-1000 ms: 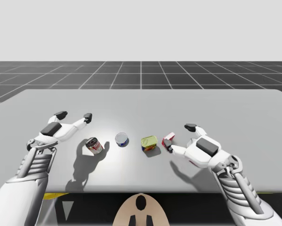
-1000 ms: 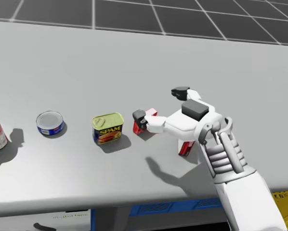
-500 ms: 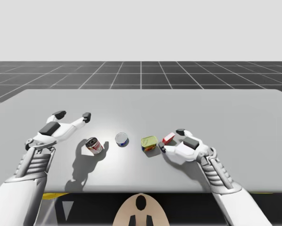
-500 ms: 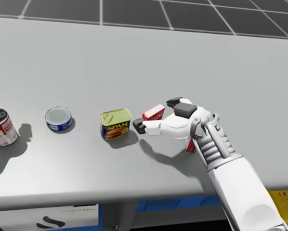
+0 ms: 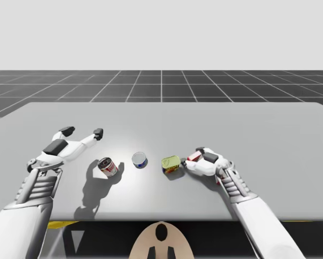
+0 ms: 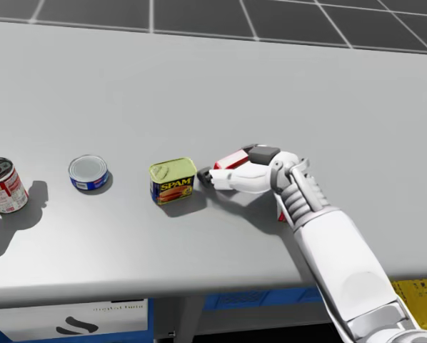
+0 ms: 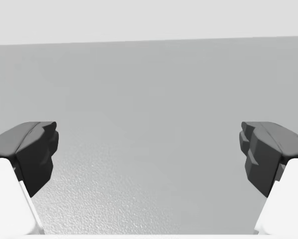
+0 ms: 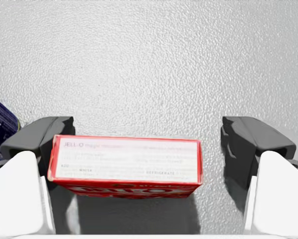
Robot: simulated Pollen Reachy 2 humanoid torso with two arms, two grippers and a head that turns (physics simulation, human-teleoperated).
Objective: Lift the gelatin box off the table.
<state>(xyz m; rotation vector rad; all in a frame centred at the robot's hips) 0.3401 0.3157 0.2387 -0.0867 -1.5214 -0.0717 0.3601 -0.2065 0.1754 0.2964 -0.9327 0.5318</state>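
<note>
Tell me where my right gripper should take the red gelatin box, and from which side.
Take the red gelatin box by its two short ends, from where the right gripper stands, open and astride it. Its long side runs finger to finger: one finger is at one end, the other stands off. The rectangular tin close beside probably cramps a side approach.

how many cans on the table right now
3, in a row: a red can at the far end, a short blue can in the middle, a yellow-topped rectangular can beside the red gelatin box. None seem hidden.
</note>
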